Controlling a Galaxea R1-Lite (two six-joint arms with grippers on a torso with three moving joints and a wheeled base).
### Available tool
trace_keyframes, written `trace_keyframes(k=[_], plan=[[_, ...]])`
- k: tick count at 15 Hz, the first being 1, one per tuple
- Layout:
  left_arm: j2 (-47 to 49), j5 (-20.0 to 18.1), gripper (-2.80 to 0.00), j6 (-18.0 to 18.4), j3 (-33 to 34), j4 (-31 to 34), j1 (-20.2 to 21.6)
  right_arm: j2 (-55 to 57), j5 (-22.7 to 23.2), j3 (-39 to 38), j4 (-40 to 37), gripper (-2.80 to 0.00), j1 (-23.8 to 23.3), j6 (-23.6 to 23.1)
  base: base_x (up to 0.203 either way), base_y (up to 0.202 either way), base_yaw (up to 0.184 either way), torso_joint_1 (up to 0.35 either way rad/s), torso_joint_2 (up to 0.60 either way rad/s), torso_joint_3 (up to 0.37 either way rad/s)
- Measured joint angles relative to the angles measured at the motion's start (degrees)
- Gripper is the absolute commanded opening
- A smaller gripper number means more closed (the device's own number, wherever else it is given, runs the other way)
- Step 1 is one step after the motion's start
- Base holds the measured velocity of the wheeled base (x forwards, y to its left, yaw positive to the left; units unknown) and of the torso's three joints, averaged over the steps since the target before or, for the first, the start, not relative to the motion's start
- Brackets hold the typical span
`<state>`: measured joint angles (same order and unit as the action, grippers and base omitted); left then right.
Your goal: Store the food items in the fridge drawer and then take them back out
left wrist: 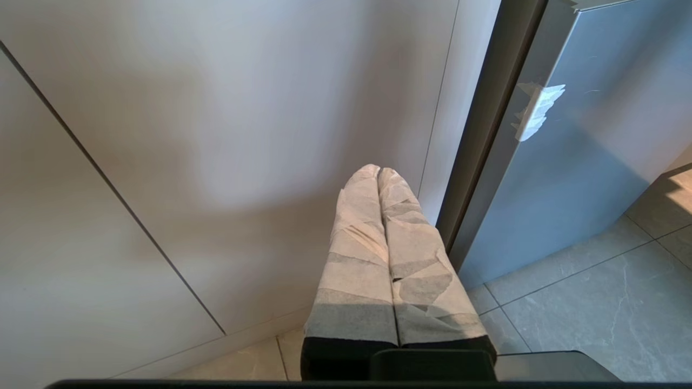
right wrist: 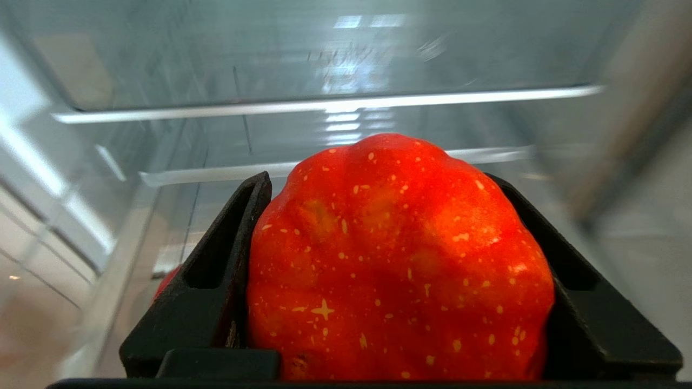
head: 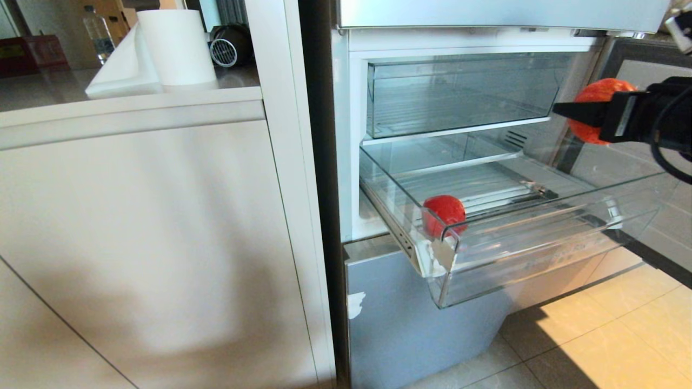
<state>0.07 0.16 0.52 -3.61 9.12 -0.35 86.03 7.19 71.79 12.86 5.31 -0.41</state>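
- The right claw (head: pixel 567 112) is seen at the right edge of the head view, level, above the far right end of the pulled-out fridge drawer (head: pixel 540 237); an orange-red speckled fruit (right wrist: pixel 400 259) is gripped between its two black fingers (right wrist: pixel 216 281), one finger pressed to each side.
- The gripped fruit (head: pixel 597 92) is held clear of the drawer, in front of the open fridge compartment.
- A second round red fruit (head: pixel 444 213) is seen lying inside the clear drawer, at its front left corner, just behind the whitish tape (head: pixel 440 254).
- A deeper clear bin (head: pixel 465 92) sits pushed in above the drawer.
- The left claw (left wrist: pixel 378 173) is held low beside the pale cabinet front (left wrist: pixel 216 135), near the grey lower fridge door (left wrist: pixel 594 162); its tape-wrapped fingers (left wrist: pixel 357 259) are pressed together, with nothing between them.
- On the tabletop (head: pixel 54 92) to the left, a white paper roll (head: pixel 175 48) stands.
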Motion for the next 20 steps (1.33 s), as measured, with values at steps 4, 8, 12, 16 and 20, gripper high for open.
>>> trace_keyframes(k=[4, 8, 12, 16, 20], plan=[[0.0, 0.0, -2.80, 0.0, 0.0, 0.0, 0.0, 12.1, 0.1, 5.6, -0.2, -2.80, 2.1, 0.2, 0.000, 0.000, 0.000, 0.000, 0.00, 0.000], [0.0, 0.0, -2.80, 0.0, 0.0, 0.0, 0.0, 17.7, 0.2, 7.4, 0.1, 0.00, 2.8, 0.4, 0.000, 0.000, 0.000, 0.000, 0.00, 0.000], [0.0, 0.0, -2.80, 0.0, 0.0, 0.0, 0.0, 17.3, 0.4, 7.2, 0.1, 0.00, 3.5, 1.7, 0.000, 0.000, 0.000, 0.000, 0.00, 0.000], [0.0, 0.0, -2.80, 0.0, 0.0, 0.0, 0.0, 8.7, 0.4, 1.9, 0.1, -2.80, 4.8, 4.3, 0.000, 0.000, 0.000, 0.000, 0.00, 0.000], [0.0, 0.0, -2.80, 0.0, 0.0, 0.0, 0.0, -10.7, 0.0, -13.1, -0.1, -2.80, 5.2, 4.7, 0.000, 0.000, 0.000, 0.000, 0.00, 0.000]])
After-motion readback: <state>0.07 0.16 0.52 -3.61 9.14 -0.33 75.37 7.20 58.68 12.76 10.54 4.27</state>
